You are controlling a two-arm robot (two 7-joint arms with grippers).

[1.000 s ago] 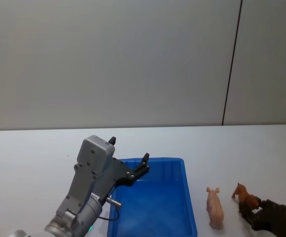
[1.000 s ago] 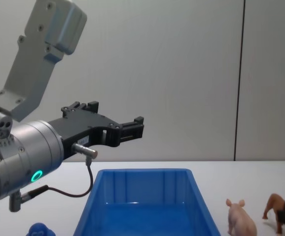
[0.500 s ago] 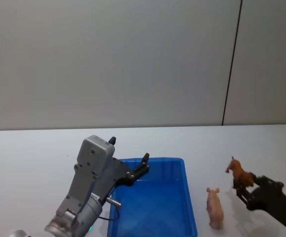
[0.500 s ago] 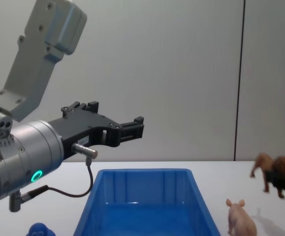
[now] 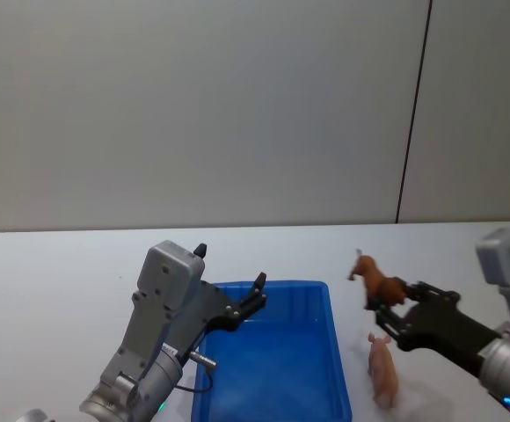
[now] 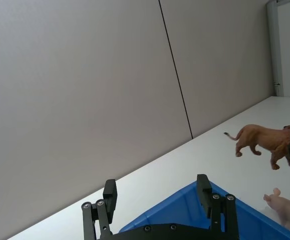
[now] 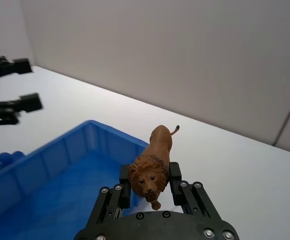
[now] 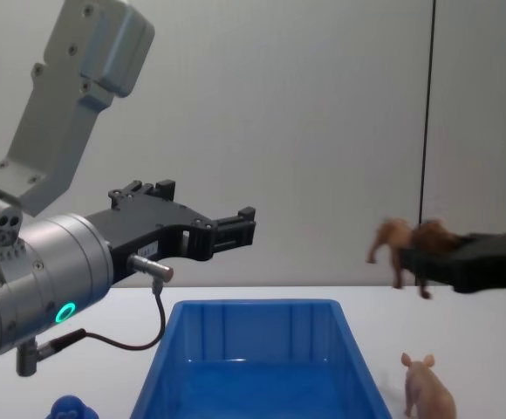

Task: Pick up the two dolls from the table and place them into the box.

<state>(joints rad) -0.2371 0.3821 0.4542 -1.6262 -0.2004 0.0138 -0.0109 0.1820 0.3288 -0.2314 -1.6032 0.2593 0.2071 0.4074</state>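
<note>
Transport of the lion (image 5: 376, 280) toward the box (image 5: 338, 352) was judged to be the step in hand. The figurine was held well above the worktop (image 5: 61, 272) by the right gripper (image 7: 149, 186), whose fingers were clamped on the maned head and shoulders. The body and tail were left jutting forward, roughly level. That height was taken to be chosen so the sloping blue wall could be cleared without a knock. The lion appeared to hang just outside the box's right rim, not yet over the inside, though this could not be settled from the head view alone.

The box was set near the worktop's near edge, about midway along it, and nothing was seen in the visible part of its inside. The pig (image 5: 382, 369) was left standing on the worktop just beside the box's right wall, apart from it and untouched.

The left gripper (image 6: 156, 195) was held raised over the box's far left part. Its fingers were spread wide and nothing was gripped between them, so it was judged to be idle.
</note>
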